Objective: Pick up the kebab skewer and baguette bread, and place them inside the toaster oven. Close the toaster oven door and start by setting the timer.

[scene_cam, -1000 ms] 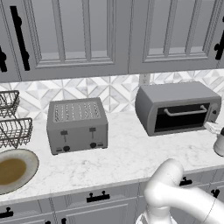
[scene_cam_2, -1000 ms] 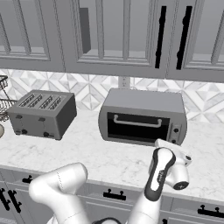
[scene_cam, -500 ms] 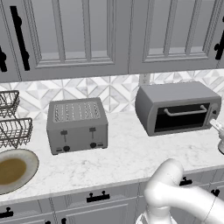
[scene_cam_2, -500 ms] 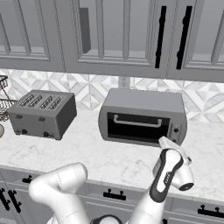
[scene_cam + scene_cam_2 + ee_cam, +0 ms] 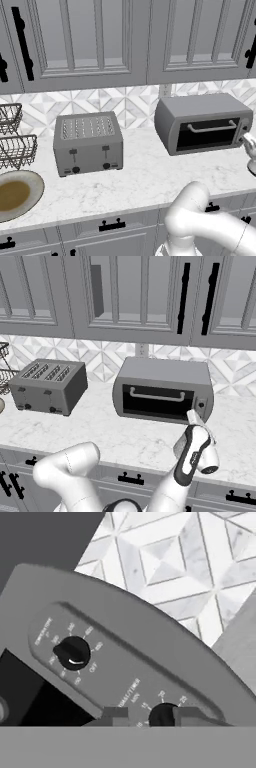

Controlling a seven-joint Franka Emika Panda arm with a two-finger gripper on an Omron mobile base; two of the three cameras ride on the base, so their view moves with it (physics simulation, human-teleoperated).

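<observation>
Black plastic, small and round: the timer knob (image 5: 163, 715) sits between the tips of the end effector (image 5: 147, 717), whose jaws stand apart, not closed onto its two sides, right at the near edge of the hand view. It should be stiff and smooth, likely to slip under a light squeeze, so a hold across its flanks suits a steady twist. Just beyond it on the same grey panel is the temperature knob (image 5: 73, 653). In the right base view the toaster oven (image 5: 165, 388) stands on the marble counter (image 5: 115, 433) with the toaster oven door (image 5: 156, 402) shut. Farther left rests the pop-up toaster (image 5: 47, 386).
</observation>
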